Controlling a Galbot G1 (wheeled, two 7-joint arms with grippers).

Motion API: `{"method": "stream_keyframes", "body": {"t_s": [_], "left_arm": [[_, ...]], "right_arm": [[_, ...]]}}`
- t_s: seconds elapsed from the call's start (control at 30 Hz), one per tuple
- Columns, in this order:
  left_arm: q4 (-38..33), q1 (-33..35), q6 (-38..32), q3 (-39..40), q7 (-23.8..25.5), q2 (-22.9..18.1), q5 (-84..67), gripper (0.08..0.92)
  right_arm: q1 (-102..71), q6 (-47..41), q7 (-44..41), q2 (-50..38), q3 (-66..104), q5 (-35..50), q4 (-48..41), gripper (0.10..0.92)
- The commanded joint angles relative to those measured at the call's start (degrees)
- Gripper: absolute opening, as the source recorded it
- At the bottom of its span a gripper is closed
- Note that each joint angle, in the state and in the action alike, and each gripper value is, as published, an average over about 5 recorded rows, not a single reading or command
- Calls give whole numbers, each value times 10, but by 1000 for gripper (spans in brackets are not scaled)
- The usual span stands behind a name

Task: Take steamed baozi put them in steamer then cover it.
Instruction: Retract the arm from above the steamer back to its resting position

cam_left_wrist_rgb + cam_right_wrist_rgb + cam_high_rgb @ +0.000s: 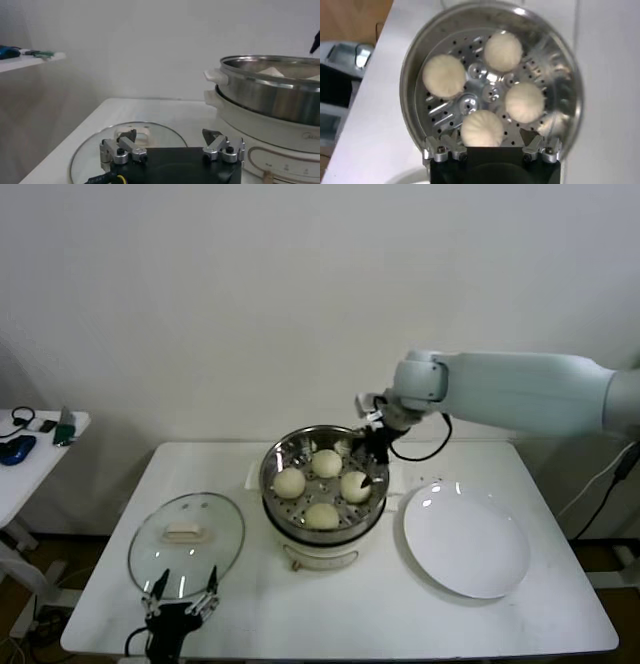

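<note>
head view: lid lies just ahead of left gripper, jaws apart; right gripper, jaws apart, over steamer.

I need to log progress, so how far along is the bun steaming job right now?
Done: all four buns sit in the steamer, and the plate is bare. In hand: nothing; the right gripper is open over the steamer. Left: the lid lies on the table by the open left gripper.

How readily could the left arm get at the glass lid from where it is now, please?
Probably readily: the left gripper hovers open at the near edge of the lid, which lies flat on the table with its handle uncovered and nothing in between.
</note>
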Motion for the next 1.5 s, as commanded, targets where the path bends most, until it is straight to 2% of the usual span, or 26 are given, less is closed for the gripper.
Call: {"method": "stream_keyframes", "body": {"t_s": [0.03, 0.17, 0.3, 0.4, 0.53, 0.7, 0.9, 1.23, 1.5], "left_arm": [[0, -7, 5, 1, 1, 0, 0, 823], [7, -19, 9, 2, 3, 4, 0, 823], [13, -32, 11, 4, 3, 9, 1, 823], [14, -40, 14, 5, 4, 11, 1, 823], [17, -46, 14, 6, 7, 17, 6, 823], [19, -52, 13, 6, 10, 23, 9, 823], [24, -62, 8, 6, 10, 29, 35, 823], [26, -74, -32, -5, 0, 62, 161, 823], [38, -84, -69, -22, -34, 120, 222, 823]], "right_arm": [[-7, 3, 167, -129, 110, 99, 45, 823], [-152, 18, 291, -241, 284, 79, 97, 823], [-328, 31, 357, -325, 459, 49, 141, 823], [-510, 46, 396, -371, 631, 23, 165, 823], [-804, 62, 433, -388, 905, -9, 191, 823], [-1126, 111, 468, -320, 1205, -61, 216, 823], [-1339, 186, 478, -178, 1377, -104, 254, 823], [-1432, 290, 450, -3, 1427, -154, 248, 823], [-1459, 344, 430, 80, 1398, -181, 251, 823]]}}
